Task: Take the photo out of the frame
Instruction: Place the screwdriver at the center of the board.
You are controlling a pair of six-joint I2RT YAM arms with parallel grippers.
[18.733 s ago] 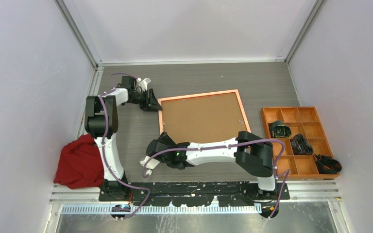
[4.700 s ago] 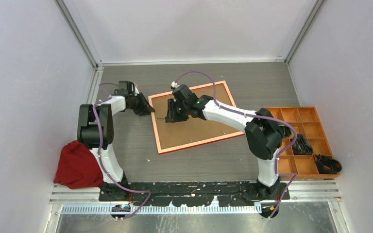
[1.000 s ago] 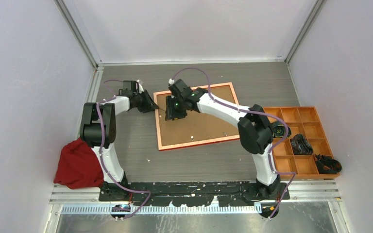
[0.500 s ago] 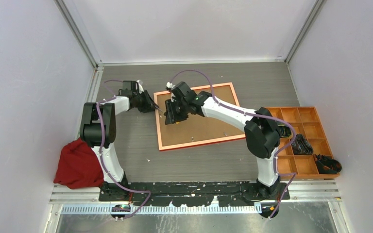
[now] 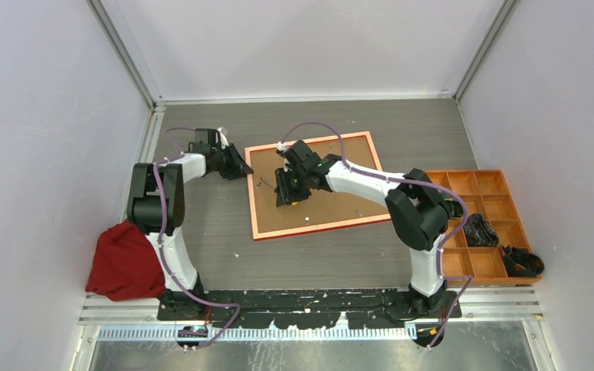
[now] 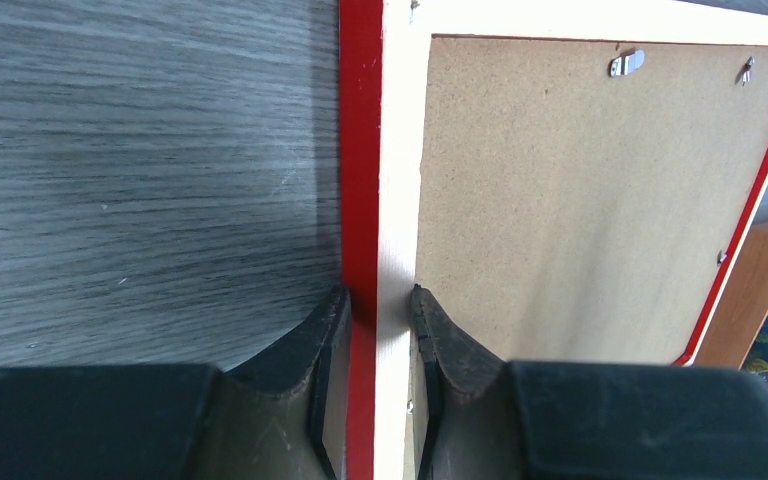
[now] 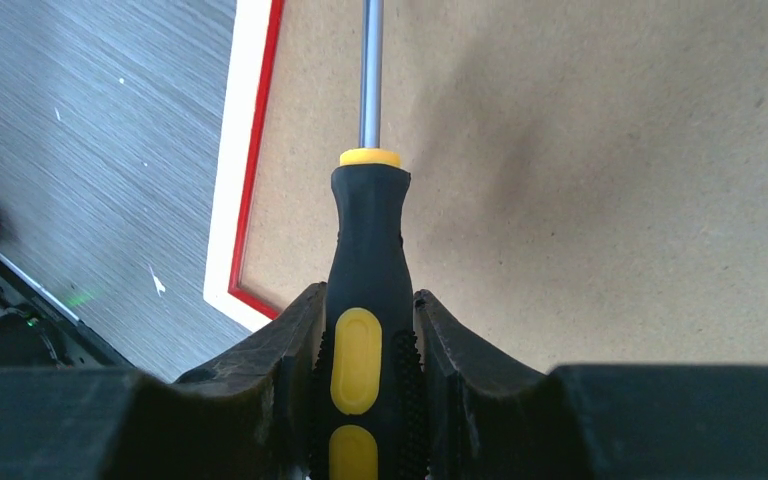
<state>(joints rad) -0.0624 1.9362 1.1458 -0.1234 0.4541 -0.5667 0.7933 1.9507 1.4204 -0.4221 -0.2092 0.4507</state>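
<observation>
The right claw [image 7: 365, 335], closed on a screwdriver [image 7: 368, 250], had shifted from the left rim toward mid-board while the left claw [image 6: 375, 320] kept the frame [image 6: 360, 150] rail pinched; frame face-down on the surface [image 5: 201, 224], backing board [image 6: 560, 200] seated, photo unseen, judged still inside.

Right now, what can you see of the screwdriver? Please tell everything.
The screwdriver has a black, rubbery-looking handle with yellow insets and a yellow collar, and a bare metal shaft. The fingers of the right gripper clamp the handle. The shaft points out over the brown backing board; its tip is near the left rail.
</observation>
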